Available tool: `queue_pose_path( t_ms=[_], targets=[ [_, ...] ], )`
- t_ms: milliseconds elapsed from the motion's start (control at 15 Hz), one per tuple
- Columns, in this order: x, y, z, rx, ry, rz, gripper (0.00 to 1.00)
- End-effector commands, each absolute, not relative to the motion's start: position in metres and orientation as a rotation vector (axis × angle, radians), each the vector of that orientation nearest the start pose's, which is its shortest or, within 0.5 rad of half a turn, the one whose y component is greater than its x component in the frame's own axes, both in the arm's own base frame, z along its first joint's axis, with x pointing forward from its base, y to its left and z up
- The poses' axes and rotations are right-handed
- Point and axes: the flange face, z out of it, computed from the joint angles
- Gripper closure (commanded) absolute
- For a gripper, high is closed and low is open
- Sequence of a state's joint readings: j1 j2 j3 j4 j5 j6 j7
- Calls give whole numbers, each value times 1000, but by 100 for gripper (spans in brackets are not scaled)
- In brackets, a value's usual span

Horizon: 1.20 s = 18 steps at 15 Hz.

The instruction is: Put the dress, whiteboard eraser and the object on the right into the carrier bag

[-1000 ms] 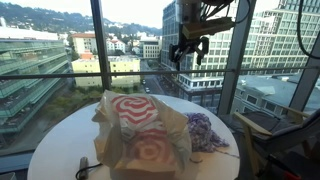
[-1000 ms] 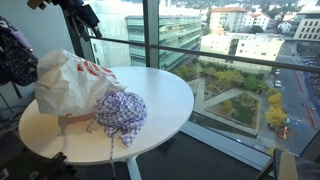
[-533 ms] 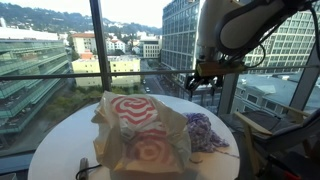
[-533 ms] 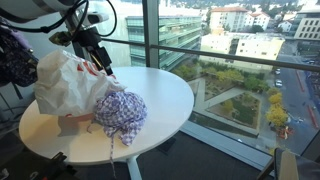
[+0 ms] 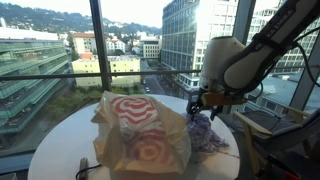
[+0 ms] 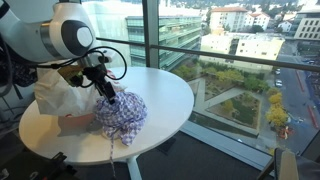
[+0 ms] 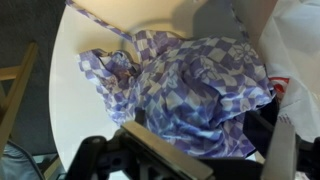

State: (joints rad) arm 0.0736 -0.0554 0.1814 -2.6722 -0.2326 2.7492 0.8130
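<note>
I have the gripper hovering just above the dress, jaws spread wide and gripping nothing, lined up for a top-down pinch on the heap. The dress lies bunched on the table, pressed against the side of the carrier bag. In the wrist view its checked cloth fills most of the frame, with the bag's white plastic at the edge. The bag sits slumped and puffed up, and I can't see its mouth from any camera, so I can't tell what, if anything, is inside. The whiteboard eraser and the black bowl I can't find either; they may be behind the bag or in it. My guess is the dress goes first — it's right beside the bag and soft enough to grab almost anywhere.
</note>
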Motion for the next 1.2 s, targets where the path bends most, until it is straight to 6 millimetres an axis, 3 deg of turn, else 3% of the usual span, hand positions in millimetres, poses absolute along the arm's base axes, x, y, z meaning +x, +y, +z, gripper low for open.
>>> queue_pose_path(
  t_ms=[0,200,533,600,733,1133],
  targets=[
    [430,114,246,-3125,444,-324,0],
    [444,101,240,-3274,326,-374,0],
    [457,96,207,-3304,323,-300,0],
    [459,97,202,-3296,327,-283,25],
    [463,98,197,-3282,377,-265,34],
    [465,99,207,-3202,587,-177,79]
  ],
)
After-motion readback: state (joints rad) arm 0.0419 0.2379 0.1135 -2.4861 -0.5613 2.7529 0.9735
